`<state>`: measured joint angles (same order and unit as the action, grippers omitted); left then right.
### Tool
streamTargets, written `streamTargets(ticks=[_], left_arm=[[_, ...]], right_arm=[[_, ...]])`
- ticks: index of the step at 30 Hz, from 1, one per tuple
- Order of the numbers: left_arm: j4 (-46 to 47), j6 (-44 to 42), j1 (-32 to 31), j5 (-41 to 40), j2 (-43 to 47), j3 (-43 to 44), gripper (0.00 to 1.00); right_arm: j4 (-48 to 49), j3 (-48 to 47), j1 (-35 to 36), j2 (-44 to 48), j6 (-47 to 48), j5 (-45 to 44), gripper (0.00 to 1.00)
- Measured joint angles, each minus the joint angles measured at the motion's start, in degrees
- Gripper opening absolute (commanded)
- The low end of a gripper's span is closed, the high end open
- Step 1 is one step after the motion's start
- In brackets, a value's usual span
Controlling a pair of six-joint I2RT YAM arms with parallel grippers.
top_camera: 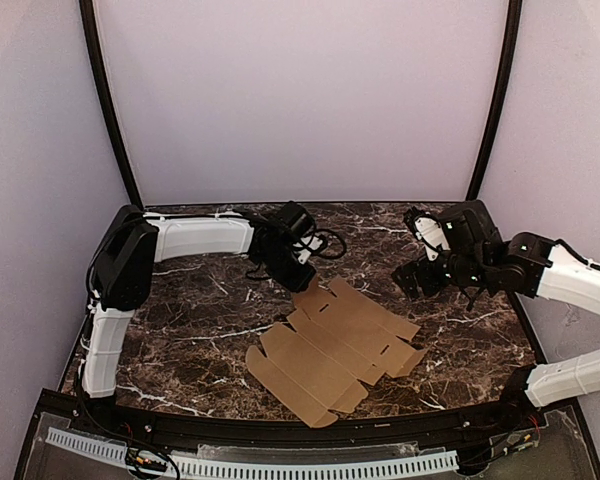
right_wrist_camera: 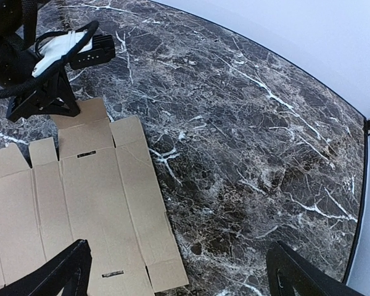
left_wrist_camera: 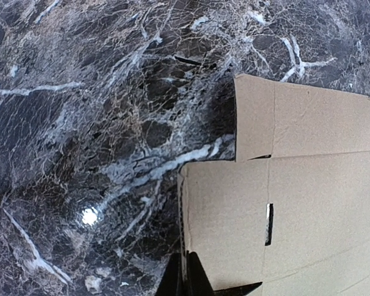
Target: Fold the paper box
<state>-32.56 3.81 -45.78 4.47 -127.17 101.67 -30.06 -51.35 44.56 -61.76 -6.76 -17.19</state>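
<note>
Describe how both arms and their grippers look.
Both arms have white tubular links and bulky black joints. The left arm carries a looped black cable near its wrist. The left gripper is black with thin pointed tips. The right arm ends in the black right gripper, with broad tapered fingers.

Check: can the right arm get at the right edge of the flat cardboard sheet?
Probably yes. The right gripper hangs open above the marble table just off the flat cardboard sheet on its right side, nothing between them. The left gripper sits at the sheet's far corner, away from that edge.
</note>
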Motion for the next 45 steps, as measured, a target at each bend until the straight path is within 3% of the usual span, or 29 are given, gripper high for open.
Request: streamTargets(ticks=[7,14,21,34,45], left_arm=[[2.14,-0.83,0.04,0.04,1.33,-2.27,0.0],[11.45,-2.12,0.2,2.71,11.98,-16.59,0.0],[27.17,-2.6,0.39,6.01,25.38,-32.44,0.0],[49.0,-2.8,2.14,12.72,35.93,-51.54,0.01],[61.07,-2.78,2.16,15.02,41.46,-60.61,0.0]], right_arm=[[-0.11,0.0,-0.5,0.35,1.38,2.97,0.99],[-0.11,-0.04,-5.73,1.11,4.83,12.59,0.99],[0.02,-1.07,-10.99,-1.64,5.9,24.44,0.99],[0.9,-1.53,-18.01,-8.31,5.29,44.81,0.76],[2.19,0.35,-18.43,-14.6,5.33,52.39,0.52]])
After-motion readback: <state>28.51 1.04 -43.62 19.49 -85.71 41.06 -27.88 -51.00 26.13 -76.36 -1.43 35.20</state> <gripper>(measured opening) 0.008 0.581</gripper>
